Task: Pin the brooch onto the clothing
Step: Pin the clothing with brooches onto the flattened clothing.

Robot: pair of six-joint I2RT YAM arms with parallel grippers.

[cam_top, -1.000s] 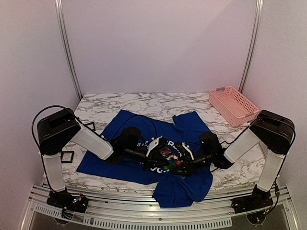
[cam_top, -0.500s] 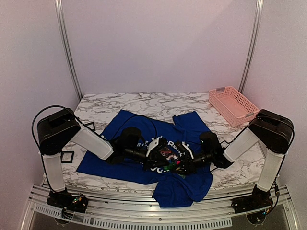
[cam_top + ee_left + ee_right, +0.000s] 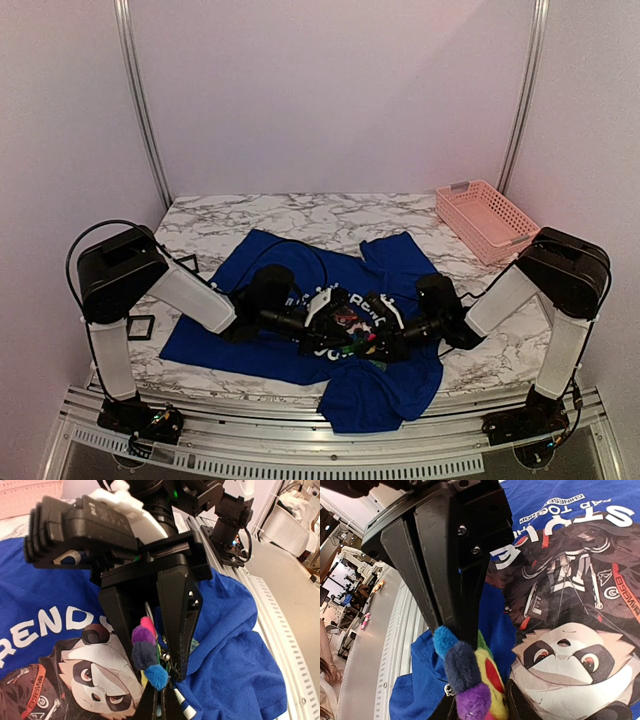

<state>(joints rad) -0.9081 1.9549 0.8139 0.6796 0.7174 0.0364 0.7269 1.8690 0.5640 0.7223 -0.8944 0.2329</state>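
The clothing (image 3: 268,262), a royal-blue T-shirt with a panda print (image 3: 570,655), lies spread on the marble table (image 3: 300,212). Both grippers meet low over its chest print. The brooch (image 3: 470,675), a fuzzy flower with blue, navy, purple, yellow and red petals, sits between the fingers of my right gripper (image 3: 480,700), filling the gap. In the left wrist view the brooch (image 3: 146,652) shows edge-on with a metal clasp behind it. My left gripper (image 3: 161,692) is shut, its tips right at the brooch's blue petal, with a raised fold of the shirt (image 3: 210,680) gathered at them.
A pink lattice basket (image 3: 487,220) stands at the back right corner. Two small black open-frame holders (image 3: 141,327) (image 3: 186,263) sit left of the shirt. One of the shirt's sleeves hangs over the front rail (image 3: 250,455).
My right gripper's jaws have narrowed around the brooch. Both arms have stayed almost where they were, and the left gripper has stayed shut.
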